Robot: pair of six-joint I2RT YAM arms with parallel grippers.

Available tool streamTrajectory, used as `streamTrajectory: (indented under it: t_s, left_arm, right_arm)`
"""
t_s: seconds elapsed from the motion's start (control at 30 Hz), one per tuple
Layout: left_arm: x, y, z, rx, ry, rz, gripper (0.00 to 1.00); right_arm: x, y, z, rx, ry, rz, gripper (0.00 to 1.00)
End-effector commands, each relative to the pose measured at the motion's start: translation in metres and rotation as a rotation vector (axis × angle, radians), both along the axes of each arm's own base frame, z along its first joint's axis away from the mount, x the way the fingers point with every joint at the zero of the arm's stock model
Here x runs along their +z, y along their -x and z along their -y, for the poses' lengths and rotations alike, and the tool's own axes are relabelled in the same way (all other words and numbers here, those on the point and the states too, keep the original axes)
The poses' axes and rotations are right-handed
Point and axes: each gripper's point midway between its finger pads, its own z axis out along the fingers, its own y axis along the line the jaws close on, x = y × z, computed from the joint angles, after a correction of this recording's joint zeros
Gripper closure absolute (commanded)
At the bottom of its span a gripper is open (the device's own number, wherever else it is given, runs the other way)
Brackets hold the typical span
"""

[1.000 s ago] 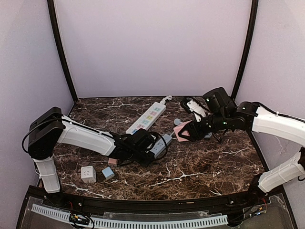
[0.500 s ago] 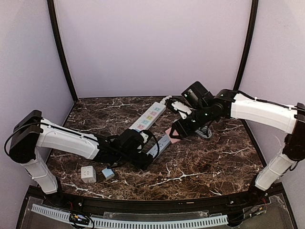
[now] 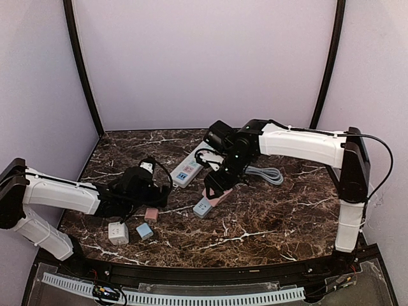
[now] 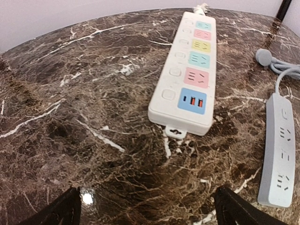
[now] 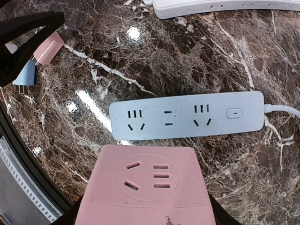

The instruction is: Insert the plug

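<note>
My right gripper point(image 3: 221, 180) is shut on a pink plug block point(image 5: 145, 187), which hangs just above the grey power strip point(image 5: 187, 115). In the top view the pink plug point(image 3: 215, 193) covers most of the grey strip point(image 3: 202, 208). The strip's sockets face up, and its cord runs off to the right. My left gripper point(image 3: 141, 183) stands open and empty to the left of the strip. In the left wrist view its fingertips point(image 4: 65, 211) sit at the bottom corners, over bare marble.
A white power strip point(image 4: 187, 75) with coloured sockets lies behind the grey one. A small pink plug point(image 3: 151, 214), a blue plug point(image 3: 145, 231) and a white cube plug point(image 3: 118, 233) lie at the front left. A coiled grey cable point(image 3: 264, 173) lies to the right.
My left gripper opened, let go of the grey strip and drew back to the left. My right arm swung left with the pink plug to just above the strip.
</note>
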Motion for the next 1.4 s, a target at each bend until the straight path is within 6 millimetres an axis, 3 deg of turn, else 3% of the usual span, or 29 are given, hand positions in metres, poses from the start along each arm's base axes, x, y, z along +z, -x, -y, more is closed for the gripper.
streamTrajectory:
  t_s: [0.0, 0.3, 1.37]
  left_arm:
    - [0.021, -0.013, -0.011, 0.088, 0.068, 0.112, 0.01]
    - [0.005, -0.008, -0.021, 0.094, 0.081, 0.149, 0.01]
    - [0.007, -0.004, -0.033, 0.098, 0.059, 0.196, 0.01]
  right_arm:
    - [0.0, 0.012, -0.015, 0.02, 0.026, -0.057, 1.0]
    - [-0.022, 0.012, -0.03, 0.021, 0.093, -0.096, 1.0]
    - [-0.049, -0.003, -0.043, 0.04, 0.162, -0.079, 1.0]
